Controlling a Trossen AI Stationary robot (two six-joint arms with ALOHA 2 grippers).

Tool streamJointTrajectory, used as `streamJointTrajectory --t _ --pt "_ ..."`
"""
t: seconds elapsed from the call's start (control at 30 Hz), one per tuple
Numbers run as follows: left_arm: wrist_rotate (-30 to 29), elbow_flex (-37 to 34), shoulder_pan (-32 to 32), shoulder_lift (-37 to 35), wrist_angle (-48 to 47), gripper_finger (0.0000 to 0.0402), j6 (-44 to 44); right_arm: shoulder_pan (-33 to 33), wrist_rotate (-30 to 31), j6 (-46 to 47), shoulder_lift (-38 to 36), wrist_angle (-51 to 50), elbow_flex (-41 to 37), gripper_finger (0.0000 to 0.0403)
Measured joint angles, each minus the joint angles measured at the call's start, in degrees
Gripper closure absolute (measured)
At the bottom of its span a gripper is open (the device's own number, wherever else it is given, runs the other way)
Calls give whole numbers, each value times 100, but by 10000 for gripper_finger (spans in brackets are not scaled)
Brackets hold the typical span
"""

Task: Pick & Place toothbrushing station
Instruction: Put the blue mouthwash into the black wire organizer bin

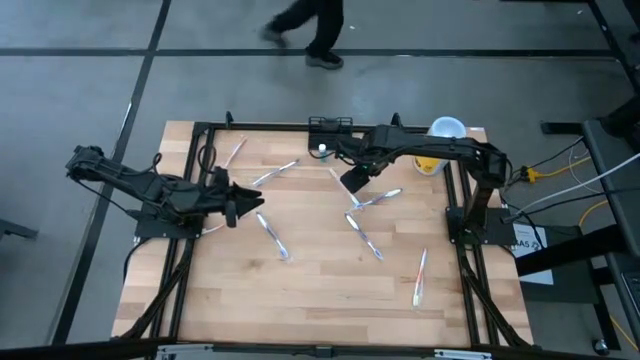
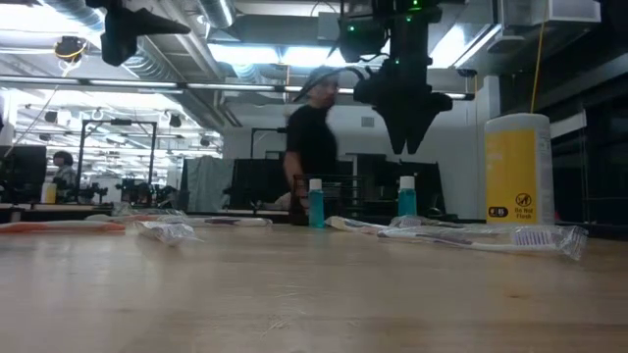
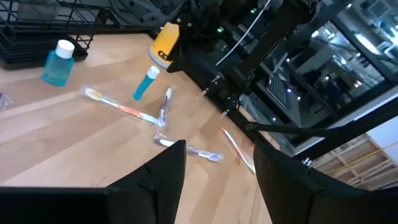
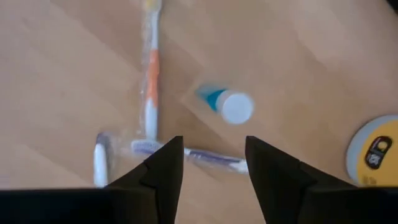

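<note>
The toothbrushing station, a black wire rack (image 1: 330, 124), stands at the table's far edge; part of it (image 3: 34, 31) also shows in the left wrist view. My right gripper (image 1: 352, 181) hangs over the table's middle, open and pointing down, above a purple toothbrush (image 4: 214, 159) and beside a standing blue bottle with a white cap (image 4: 229, 106). It holds nothing. My left gripper (image 1: 252, 206) hovers open and empty over the table's left half, pointing toward the right, its fingers (image 3: 161, 177) well apart.
Wrapped toothbrushes lie scattered over the wood (image 1: 275, 238) (image 1: 365, 238) (image 1: 420, 277) (image 1: 272, 172). A second blue bottle (image 3: 58, 61) stands near the rack. A yellow wipes canister with a white lid (image 1: 441, 146) sits at the far right. A person (image 2: 314, 137) walks beyond the far edge.
</note>
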Motion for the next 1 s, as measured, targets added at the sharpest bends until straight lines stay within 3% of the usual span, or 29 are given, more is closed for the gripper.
streamJointTrajectory --t 0.3,0.53,0.7,1.0 --pt "-16 0 0 -83 86 217 -168 -549 -729 -508 -2 112 0 191" --pt "-153 0 0 -77 131 217 -236 -584 -536 -1002 -8 157 -125 179" --pt "-214 0 0 -77 143 217 -279 -714 -1128 -997 -5 536 -728 180" --pt "-329 0 0 -77 153 217 -390 -708 -1015 -1113 -111 860 -837 181"
